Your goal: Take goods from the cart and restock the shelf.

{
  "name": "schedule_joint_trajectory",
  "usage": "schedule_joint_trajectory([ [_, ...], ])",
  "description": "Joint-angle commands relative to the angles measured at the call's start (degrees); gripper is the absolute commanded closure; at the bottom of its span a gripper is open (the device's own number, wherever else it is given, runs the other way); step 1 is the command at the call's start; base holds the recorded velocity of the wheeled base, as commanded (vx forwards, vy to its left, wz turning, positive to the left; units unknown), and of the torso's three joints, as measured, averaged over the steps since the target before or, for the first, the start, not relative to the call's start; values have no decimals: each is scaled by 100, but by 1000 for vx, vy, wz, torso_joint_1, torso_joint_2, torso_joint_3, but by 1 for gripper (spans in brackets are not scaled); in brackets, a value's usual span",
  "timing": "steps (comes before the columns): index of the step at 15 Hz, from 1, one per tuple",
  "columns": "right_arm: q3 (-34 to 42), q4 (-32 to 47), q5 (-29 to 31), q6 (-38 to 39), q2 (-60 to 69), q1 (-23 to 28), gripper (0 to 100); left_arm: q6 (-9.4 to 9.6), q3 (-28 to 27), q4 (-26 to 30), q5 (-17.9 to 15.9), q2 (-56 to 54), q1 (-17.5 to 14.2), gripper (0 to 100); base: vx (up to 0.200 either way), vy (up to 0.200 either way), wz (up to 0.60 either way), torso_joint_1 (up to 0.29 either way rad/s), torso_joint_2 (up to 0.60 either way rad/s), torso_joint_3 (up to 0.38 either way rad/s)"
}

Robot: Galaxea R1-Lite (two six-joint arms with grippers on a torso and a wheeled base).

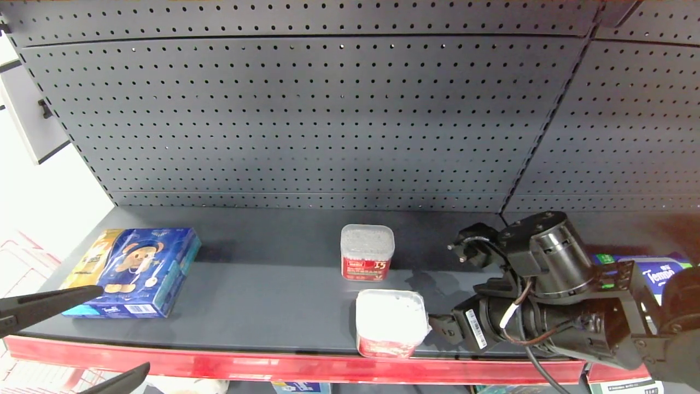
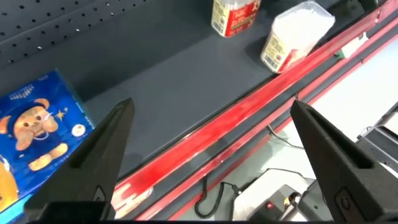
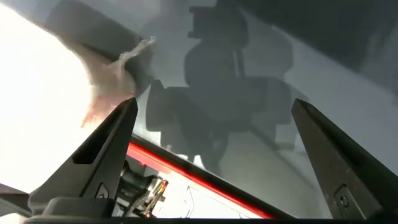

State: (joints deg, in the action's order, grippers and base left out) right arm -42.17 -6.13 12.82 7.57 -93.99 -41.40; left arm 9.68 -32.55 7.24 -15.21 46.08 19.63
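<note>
One dark shelf (image 1: 262, 284) with a pegboard back and a red front lip carries the goods. One flat blue box (image 1: 136, 271) with a bear picture lies toward the shelf's 9 o'clock end. One blue pack (image 1: 656, 271) shows at the 3 o'clock end, partly hidden behind the right arm. Two white-lidded tubs with red labels stand near the middle. The far tub (image 1: 367, 251) is at 12 o'clock of the near tub (image 1: 390, 322), a small gap between them, and the near tub sits by the red lip.

The right gripper (image 3: 214, 104) has its fingers spread wide with nothing between them. It is at 3 o'clock of the near tub, just beside it. The left gripper (image 2: 211, 104) is also spread wide and holds nothing. It hangs off the shelf's front at 7 o'clock of the blue box, well apart from both tubs.
</note>
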Motion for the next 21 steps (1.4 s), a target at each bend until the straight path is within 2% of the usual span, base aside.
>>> schedule_joint_trajectory([
  [1, -20, -2, -8, -1, -49, -105, 0, -1, -6, -3, 1, -11, -38, 0, 0, 0, 0, 0, 0, 0],
  [15, -169, -11, 1, 16, -313, -369, 0, -10, 3, 5, -8, -3, -47, 0, 0, 0, 0, 0, 0, 0],
  [18, -301, -11, 1, 16, -427, -378, 0, -133, 3, 5, -8, -11, -47, 0, 0, 0, 0, 0, 0, 0],
  [21, -310, -11, 1, 16, -454, -386, 0, -133, 3, -3, -17, 6, -47, 0, 0, 0, 0, 0, 0, 0],
])
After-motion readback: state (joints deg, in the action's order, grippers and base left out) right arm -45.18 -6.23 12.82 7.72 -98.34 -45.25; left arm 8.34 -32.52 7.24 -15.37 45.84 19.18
